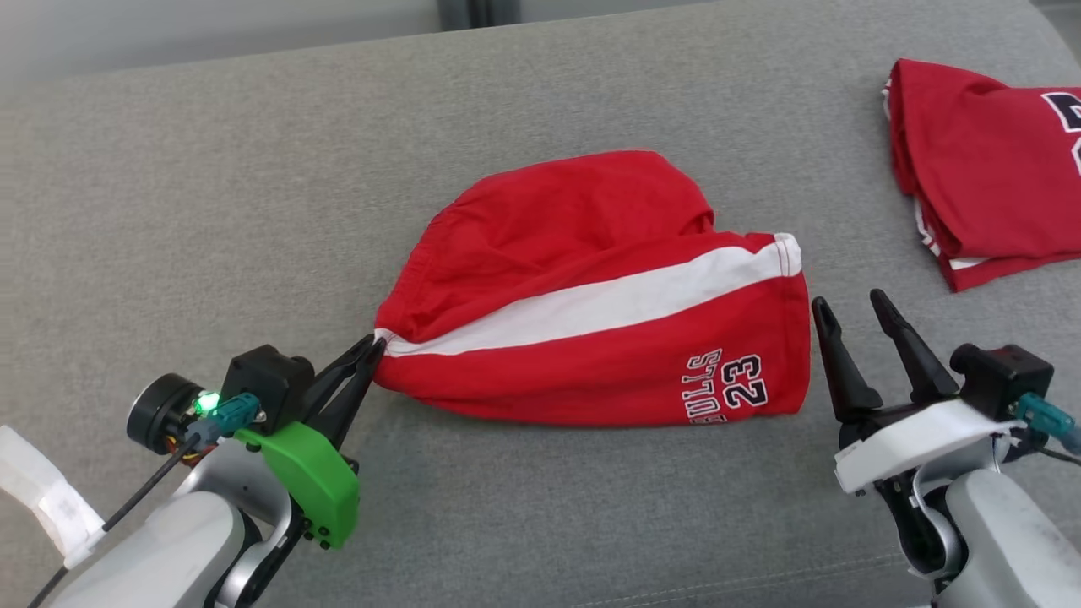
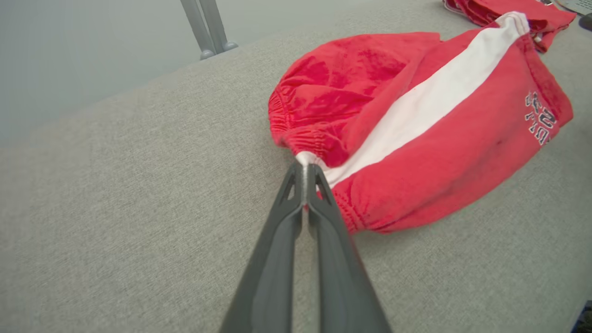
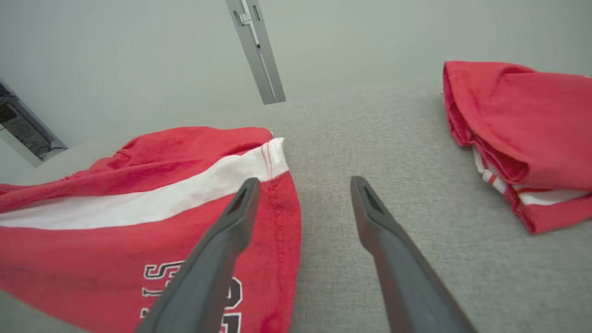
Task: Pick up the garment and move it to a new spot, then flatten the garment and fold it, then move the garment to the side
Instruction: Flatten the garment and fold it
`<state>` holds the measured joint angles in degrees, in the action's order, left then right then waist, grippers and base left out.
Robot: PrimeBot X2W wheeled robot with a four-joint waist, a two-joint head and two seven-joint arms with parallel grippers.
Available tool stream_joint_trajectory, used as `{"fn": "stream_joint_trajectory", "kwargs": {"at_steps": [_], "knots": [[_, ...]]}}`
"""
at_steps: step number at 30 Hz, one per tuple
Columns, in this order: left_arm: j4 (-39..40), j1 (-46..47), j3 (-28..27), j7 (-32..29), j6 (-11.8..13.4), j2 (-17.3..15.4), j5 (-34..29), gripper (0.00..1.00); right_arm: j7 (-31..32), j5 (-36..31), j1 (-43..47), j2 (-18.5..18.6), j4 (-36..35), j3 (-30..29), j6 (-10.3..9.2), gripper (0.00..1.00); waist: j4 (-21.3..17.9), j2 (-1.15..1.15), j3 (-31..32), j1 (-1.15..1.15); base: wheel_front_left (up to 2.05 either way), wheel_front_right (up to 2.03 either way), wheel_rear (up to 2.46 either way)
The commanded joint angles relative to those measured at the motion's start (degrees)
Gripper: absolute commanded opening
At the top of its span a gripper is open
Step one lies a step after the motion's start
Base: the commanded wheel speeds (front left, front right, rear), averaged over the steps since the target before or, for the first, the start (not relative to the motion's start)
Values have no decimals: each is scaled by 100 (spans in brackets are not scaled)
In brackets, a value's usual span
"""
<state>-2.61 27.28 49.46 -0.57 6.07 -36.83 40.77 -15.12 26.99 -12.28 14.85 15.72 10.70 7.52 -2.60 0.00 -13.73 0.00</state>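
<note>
Our left gripper [image 1: 372, 348] has its jaws pinched tight on the waistband corner of the red shorts [image 1: 608, 371], which lie bunched in the middle of the grey cushion [image 1: 253, 186]. Our right gripper [image 1: 849, 302] stands spread wide and empty, just beside the shorts' leg hem. A folded red jersey [image 1: 988, 169] lies further right.

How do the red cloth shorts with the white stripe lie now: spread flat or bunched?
Bunched: the red cloth shorts puff up in wrinkles, and the left gripper is shut on their waistband corner.
</note>
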Motion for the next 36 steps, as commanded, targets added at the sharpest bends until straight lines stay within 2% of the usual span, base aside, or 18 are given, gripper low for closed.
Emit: {"fn": "stream_joint_trajectory", "kwargs": {"at_steps": [1,4,9,12,16,17,18,19,20,22,24,25,26,31,36], "knots": [[-107,-74,-40,78,6,-46,24,0,-2,321,-217,271,122,294,-7,100,338,0,-158,0,0,0,0],[-305,-94,-79,202,-33,12,82,0,104,1149,-562,838,270,1076,-7,100,480,0,-192,0,0,0,0],[-552,23,-51,347,-107,181,69,0,410,2309,-970,1650,-70,2242,-7,100,715,0,-210,0,0,0,0],[-657,63,-37,414,-151,267,94,0,405,2688,-1120,1941,-240,2651,-7,100,796,0,-199,0,0,0,0],[-786,76,-17,475,-198,325,110,0,276,2982,-1290,2126,-308,3033,-7,100,863,0,-176,0,0,0,0],[-811,79,-8,485,-208,343,113,0,243,3019,-1337,2173,-319,3129,-7,84,880,0,-169,0,0,0,0],[-830,79,0,495,-210,354,115,0,221,3073,-1375,2198,-316,3196,-7,64,890,0,-161,0,0,0,0],[-852,81,10,503,-221,361,108,0,189,3111,-1423,2229,-316,3277,-7,54,900,0,-150,0,0,0,0],[-867,85,14,506,-232,366,108,0,172,3124,-1460,2261,-317,3335,-7,47,905,0,-145,0,0,0,0],[-897,108,30,511,-237,357,79,0,118,3177,-1530,2321,-329,3433,-7,43,908,0,-124,0,0,0,0],[-898,111,44,489,-242,351,80,0,77,3224,-1565,2396,-354,3496,-7,30,898,0,-86,0,0,0,0],[-891,109,46,482,-238,343,80,0,71,3222,-1582,2420,-375,3523,-7,5,886,0,-64,0,0,0,0],[-882,108,49,474,-235,335,85,0,51,3234,-1592,2444,-400,3548,-7,0,874,0,-47,0,0,0,0],[-683,185,-37,508,-300,367,231,0,7,3319,-1687,2620,-553,3539,-7,0,777,0,32,0,0,0,0],[-320,656,-316,349,-579,366,571,0,-7,3457,-2040,2833,-745,3173,-7,0,657,0,-106,0,0,0,0]]}}
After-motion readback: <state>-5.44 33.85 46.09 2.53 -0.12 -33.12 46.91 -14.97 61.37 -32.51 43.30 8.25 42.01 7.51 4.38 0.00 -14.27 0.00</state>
